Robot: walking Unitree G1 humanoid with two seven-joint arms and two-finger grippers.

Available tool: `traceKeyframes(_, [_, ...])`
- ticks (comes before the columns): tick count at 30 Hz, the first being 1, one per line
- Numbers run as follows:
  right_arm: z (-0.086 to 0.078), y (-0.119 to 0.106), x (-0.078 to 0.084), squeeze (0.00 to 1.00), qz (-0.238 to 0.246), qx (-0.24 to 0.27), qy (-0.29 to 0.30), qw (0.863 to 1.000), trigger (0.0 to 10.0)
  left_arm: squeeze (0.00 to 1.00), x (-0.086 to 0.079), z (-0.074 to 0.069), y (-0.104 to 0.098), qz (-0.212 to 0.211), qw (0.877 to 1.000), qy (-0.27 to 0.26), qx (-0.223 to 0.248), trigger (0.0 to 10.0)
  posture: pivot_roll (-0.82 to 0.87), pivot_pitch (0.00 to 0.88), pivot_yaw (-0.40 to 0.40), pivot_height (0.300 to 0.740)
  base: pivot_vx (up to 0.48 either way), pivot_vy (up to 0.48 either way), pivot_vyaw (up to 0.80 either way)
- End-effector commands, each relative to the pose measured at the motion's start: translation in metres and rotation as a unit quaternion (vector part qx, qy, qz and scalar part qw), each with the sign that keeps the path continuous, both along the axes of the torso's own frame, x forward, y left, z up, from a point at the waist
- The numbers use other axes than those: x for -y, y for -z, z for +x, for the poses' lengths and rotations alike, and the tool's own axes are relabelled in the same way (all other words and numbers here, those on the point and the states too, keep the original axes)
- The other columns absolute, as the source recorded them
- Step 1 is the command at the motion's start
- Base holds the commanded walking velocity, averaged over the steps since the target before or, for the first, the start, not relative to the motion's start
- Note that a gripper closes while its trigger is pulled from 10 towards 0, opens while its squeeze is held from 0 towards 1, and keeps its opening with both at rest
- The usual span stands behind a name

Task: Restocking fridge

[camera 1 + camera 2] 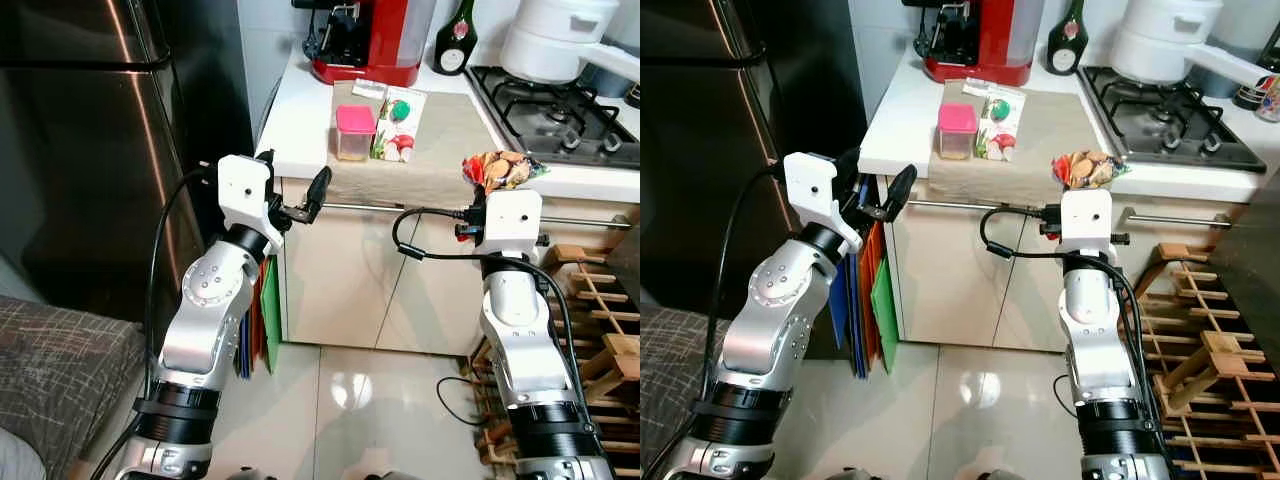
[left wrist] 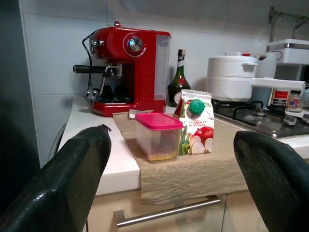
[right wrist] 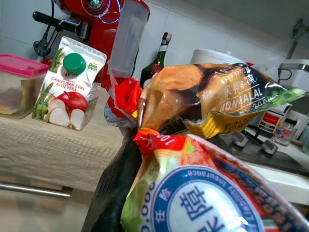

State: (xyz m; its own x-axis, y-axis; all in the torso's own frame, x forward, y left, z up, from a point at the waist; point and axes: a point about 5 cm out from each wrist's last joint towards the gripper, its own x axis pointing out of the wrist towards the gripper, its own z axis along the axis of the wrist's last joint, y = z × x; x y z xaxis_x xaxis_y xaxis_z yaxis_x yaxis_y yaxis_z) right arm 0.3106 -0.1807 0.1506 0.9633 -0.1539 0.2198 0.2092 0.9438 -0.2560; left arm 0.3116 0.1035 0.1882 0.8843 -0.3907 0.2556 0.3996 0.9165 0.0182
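Upper centre: container [image 1: 355, 132] left of, just beside, carton [image 1: 399, 122] on mat [image 1: 440, 150]; coffee machine [image 1: 370, 40] behind; stove [image 1: 560, 110] upper right; fridge [image 1: 90, 150] left.

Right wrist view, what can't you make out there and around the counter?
- Right end effector: the snack bags cover its fingers.
- Pink-lidded container: contents blurred behind cloudy walls in the left wrist view.
- Fridge: cut off by the left eye view's edge.

Dark fridge door [image 1: 90, 150]: brushed, glossy steel. Beige woven mat [image 2: 193, 169]: matt, coarse. Pink-lidded clear plastic tub [image 2: 158, 137]. Glossy crinkled foil snack bags [image 3: 203, 125]. Red coffee machine [image 2: 130, 67]: shiny plastic.
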Motion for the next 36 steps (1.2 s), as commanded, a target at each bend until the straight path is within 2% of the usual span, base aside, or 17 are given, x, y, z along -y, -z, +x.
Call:
traceKeyframes(1, [0.001,-0.003,0.003,0.0,0.001,0.001,0.005,1.0,10.0,0.0,0.001,-0.001,-0.001,-0.006,1.0,0.005,0.004,10.0,-0.02,0.0,-0.001,0.74,0.0,0.0,0.0])
traceKeyframes(5, [0.001,-0.003,0.004,0.0,0.001,0.0,0.005,1.0,10.0,0.0,0.001,-0.001,-0.002,-0.008,1.0,0.006,0.004,10.0,-0.02,0.0,-0.001,0.74,0.0,0.0,0.0])
traceKeyframes(19, [0.001,-0.001,0.005,0.0,0.004,-0.006,0.005,1.0,10.0,0.0,0.003,-0.002,-0.003,-0.017,1.0,0.009,0.005,10.0,-0.04,0.0,0.003,0.74,-0.264,0.0,0.0])
traceKeyframes(36, [-0.008,0.002,0.008,0.0,0.004,-0.016,0.011,1.0,10.0,0.0,0.015,-0.003,-0.006,-0.022,0.999,0.04,0.003,10.0,-0.08,0.0,0.038,0.74,-0.266,0.0,0.0])
